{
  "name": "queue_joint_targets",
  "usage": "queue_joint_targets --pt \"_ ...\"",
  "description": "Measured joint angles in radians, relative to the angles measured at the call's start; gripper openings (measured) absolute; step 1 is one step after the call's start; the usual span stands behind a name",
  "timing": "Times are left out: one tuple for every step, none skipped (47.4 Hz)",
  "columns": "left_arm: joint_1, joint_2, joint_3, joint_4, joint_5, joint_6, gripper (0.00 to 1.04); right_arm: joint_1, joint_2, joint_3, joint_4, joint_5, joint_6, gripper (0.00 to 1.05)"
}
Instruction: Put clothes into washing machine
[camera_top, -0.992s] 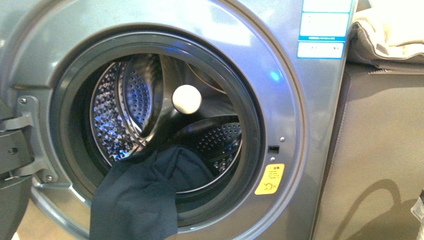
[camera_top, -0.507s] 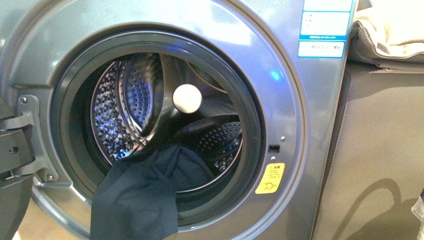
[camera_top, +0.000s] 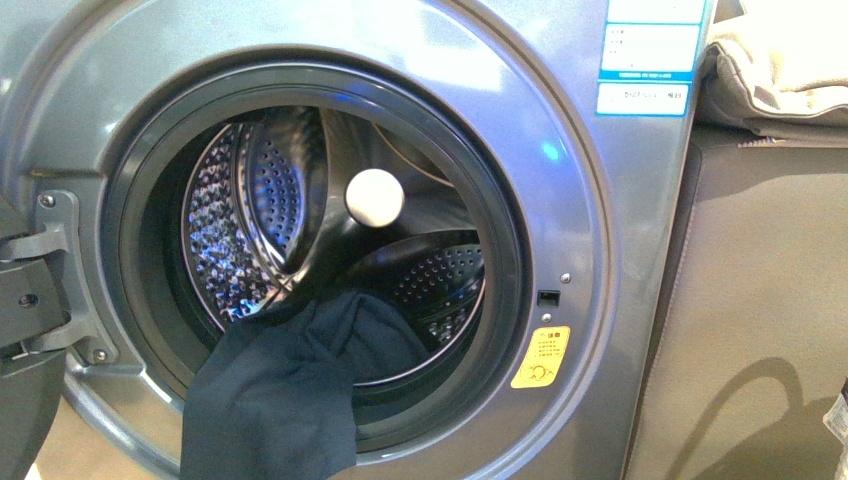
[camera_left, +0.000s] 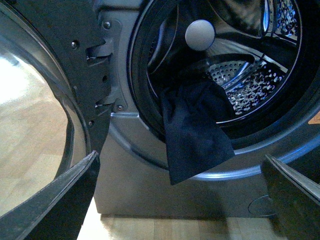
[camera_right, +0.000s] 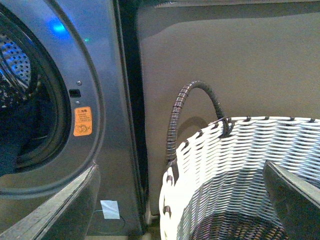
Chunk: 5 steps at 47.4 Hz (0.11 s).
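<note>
Gaping wide and empty, both end effectors (camera_left: 180, 200) (camera_right: 180, 200) hang clear of the clothes (camera_top: 275, 400) draped over the washing machine (camera_top: 560, 200) rim.

Clothes (camera_left: 192, 132) draped over washing machine (camera_left: 135, 170) rim, apparently half-in.

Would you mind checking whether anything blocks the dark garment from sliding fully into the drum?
Nothing visible does: the door is open, and the dark navy fabric garment hangs over the porthole's lower rim, partly inside the perforated steel drum.

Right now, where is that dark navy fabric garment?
In the front view, the dark navy fabric garment drapes over the lower-left rim of the silver-grey washing machine's round porthole, partly inside the perforated steel drum, partly hanging outside.
</note>
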Motion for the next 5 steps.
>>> queue_joint_targets --pt "0.000 0.000 0.000 0.000 0.000 0.000 0.98 0.000 0.000 0.000 0.000 0.000 0.000 0.97" --pt "0.000 0.000 0.000 0.000 0.000 0.000 0.98 0.000 0.000 0.000 0.000 0.000 0.000 0.97" --pt "0.000 0.000 0.000 0.000 0.000 0.000 0.98 0.000 0.000 0.000 0.000 0.000 0.000 0.97" --pt "0.000 0.000 0.000 0.000 0.000 0.000 0.98 0.000 0.000 0.000 0.000 0.000 0.000 0.97" --pt "0.000 0.000 0.000 0.000 0.000 0.000 0.98 0.000 0.000 0.000 0.000 0.000 0.000 0.97"
